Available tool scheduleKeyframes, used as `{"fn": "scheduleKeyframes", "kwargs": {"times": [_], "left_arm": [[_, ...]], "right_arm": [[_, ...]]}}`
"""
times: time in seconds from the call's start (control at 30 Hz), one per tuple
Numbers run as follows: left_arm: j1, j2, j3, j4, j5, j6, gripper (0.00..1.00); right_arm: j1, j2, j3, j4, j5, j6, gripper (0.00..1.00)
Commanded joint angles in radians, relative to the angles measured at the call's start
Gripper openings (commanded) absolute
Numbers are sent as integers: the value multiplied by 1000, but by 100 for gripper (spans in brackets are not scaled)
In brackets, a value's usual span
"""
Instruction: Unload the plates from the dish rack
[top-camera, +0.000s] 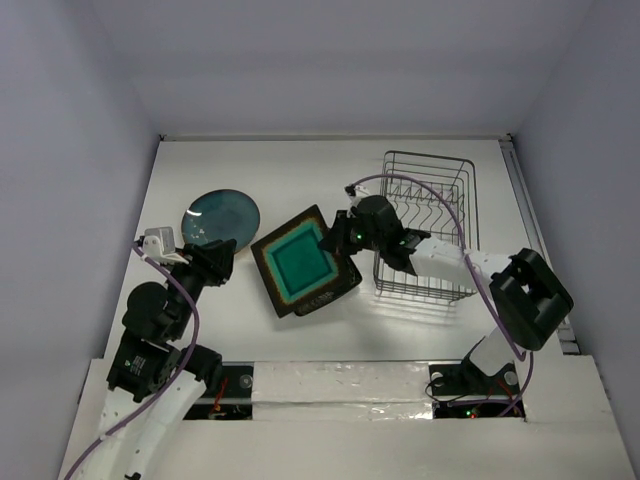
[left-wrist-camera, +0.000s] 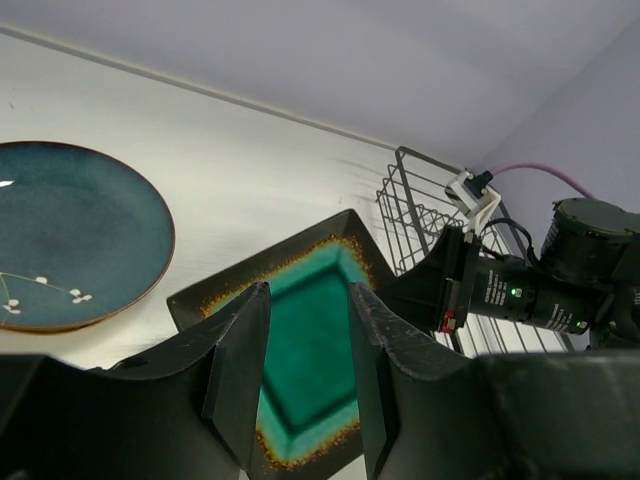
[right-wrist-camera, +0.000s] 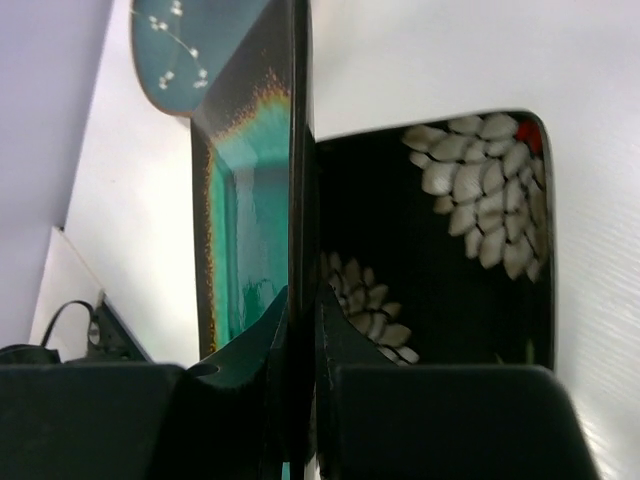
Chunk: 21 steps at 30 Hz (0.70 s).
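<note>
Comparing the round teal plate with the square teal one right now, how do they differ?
The round teal plate is deep blue-teal with a thin brown rim; the square teal plate is bright green inside a wide dark rim. The round one lies flat on the table, untouched; the square one is clamped at its edge by the right gripper, over a dark flowered plate. Both are out of the dish rack.
</note>
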Motion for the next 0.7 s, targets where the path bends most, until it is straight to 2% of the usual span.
{"fn": "scheduleKeyframes", "kwargs": {"times": [0.0, 0.27, 0.6, 0.67], "left_arm": [[2, 14, 26, 26, 3, 0, 34], [2, 11, 26, 28, 5, -1, 34], [2, 5, 26, 28, 5, -3, 34], [2, 6, 26, 28, 6, -1, 34]], "right_arm": [[-45, -77, 2, 220, -109, 57, 0], [-125, -35, -7, 106, -262, -10, 0], [-125, 48, 53, 25, -296, -79, 0], [-125, 64, 79, -29, -258, -95, 8]]}}
